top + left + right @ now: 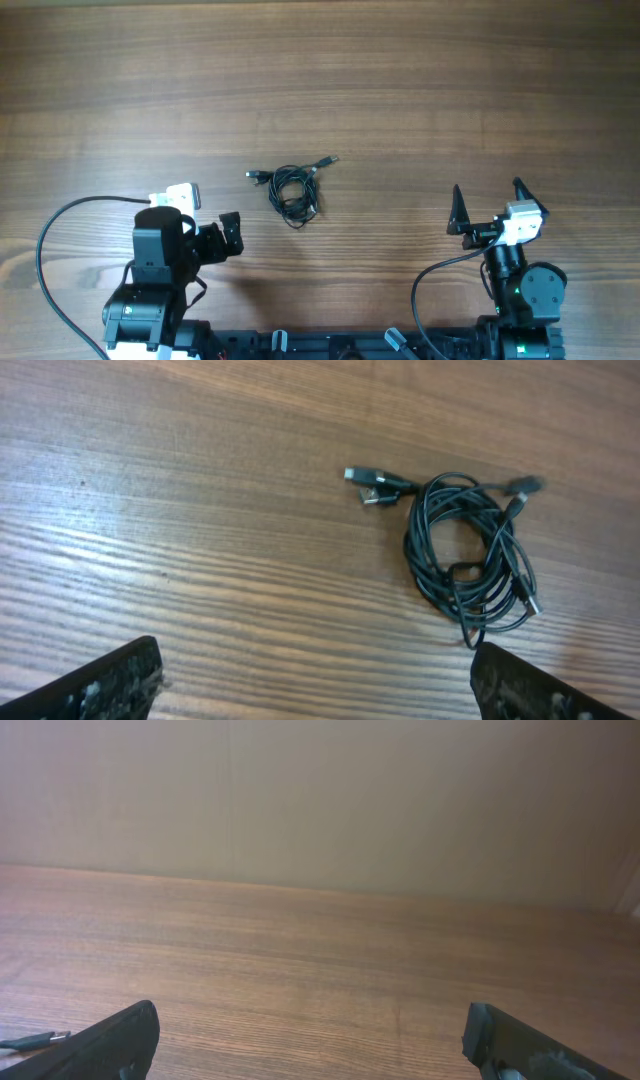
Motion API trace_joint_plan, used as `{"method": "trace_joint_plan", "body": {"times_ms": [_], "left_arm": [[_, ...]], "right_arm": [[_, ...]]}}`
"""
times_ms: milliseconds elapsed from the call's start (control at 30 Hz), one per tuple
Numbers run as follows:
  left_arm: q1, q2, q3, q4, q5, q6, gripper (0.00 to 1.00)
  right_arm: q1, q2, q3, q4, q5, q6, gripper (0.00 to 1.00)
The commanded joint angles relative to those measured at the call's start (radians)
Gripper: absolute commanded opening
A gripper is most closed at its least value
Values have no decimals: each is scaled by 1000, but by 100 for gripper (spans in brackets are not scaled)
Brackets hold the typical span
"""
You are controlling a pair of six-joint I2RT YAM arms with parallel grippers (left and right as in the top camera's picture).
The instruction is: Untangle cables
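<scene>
1. Two grippers sit at the near edge of the table point(400, 80), one at each side, with the cables point(294, 194) between them and a little farther out.
2. Left gripper point(315, 660): its jaws stand wide apart and hold nothing. In its wrist view both fingertips point(120, 675) show at the bottom corners with only bare wood between them. The right-hand fingertip is just short of the bundle's lowest loop; whether they touch cannot be told.
3. Cables: thin black cords wound together in one small, loose coil that lies flat on the wood. It is left of the table's middle, nearer the left gripper than the right.
4. Plug ends: a silver-tipped plug point(352, 474) and a second plug point(372, 498) stick out at the coil's upper left. Another plug point(528, 484) pokes out at the upper right.
5. Right gripper point(490, 205): also spread fully, fingers pointing away from the robot, gripping nothing and touching nothing. It is well apart from the coil. Its wrist view shows open table, a plain wall point(320, 790) beyond, and one cable end point(30, 1041) at the lower left edge.
</scene>
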Motion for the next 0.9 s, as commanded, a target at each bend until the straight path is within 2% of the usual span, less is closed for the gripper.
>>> {"method": "trace_joint_plan", "body": {"times_ms": [0,467,600,767,867], "left_arm": [[8,2,23,23,37,9,100],[8,2,23,21,39,8,100],[8,3,23,10,93,9,100],[8,3,23,-95,97,9,100],[8,3,23,-107,97,9,100]], "right_arm": [[6,-10,-1,3,18,16,100],[6,-10,-1,3,18,15,100],[6,-10,-1,3,18,15,100],[6,-10,-1,3,18,16,100],[6,-10,-1,3,18,16,100]]}}
